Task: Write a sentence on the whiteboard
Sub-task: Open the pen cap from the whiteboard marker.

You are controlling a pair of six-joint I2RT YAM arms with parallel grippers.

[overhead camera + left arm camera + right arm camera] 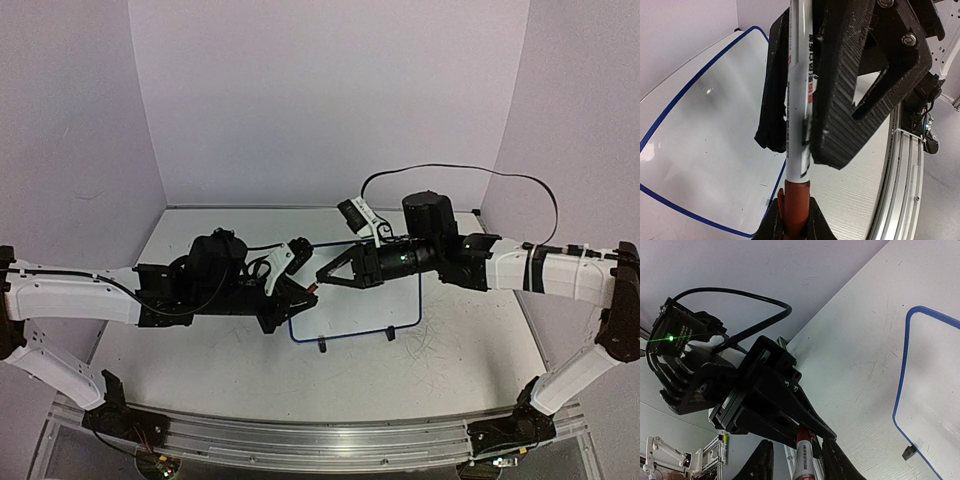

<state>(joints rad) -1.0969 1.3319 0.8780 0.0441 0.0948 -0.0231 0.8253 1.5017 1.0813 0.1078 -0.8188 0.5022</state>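
I'm at the uncapping step, and nothing is written yet: the whiteboard (365,310) shows no lettering in any view. The left gripper (300,290) is clamped tight on the red cap of the marker (799,100), holding it out over the board's left end with the white barrel pointing toward the other arm. The right gripper (322,277) meets it tip to tip. In the left wrist view its fingers (772,222) sit on either side of the white barrel, though the right wrist view is too cropped to confirm firm contact.

The next move, as I judge it, is a straight pull apart along the marker's axis. The left should hold firm while the right draws the barrel away without twisting it loose.

The board lies flat on the table under and to the right of both grippers, well below the marker and not touching it.
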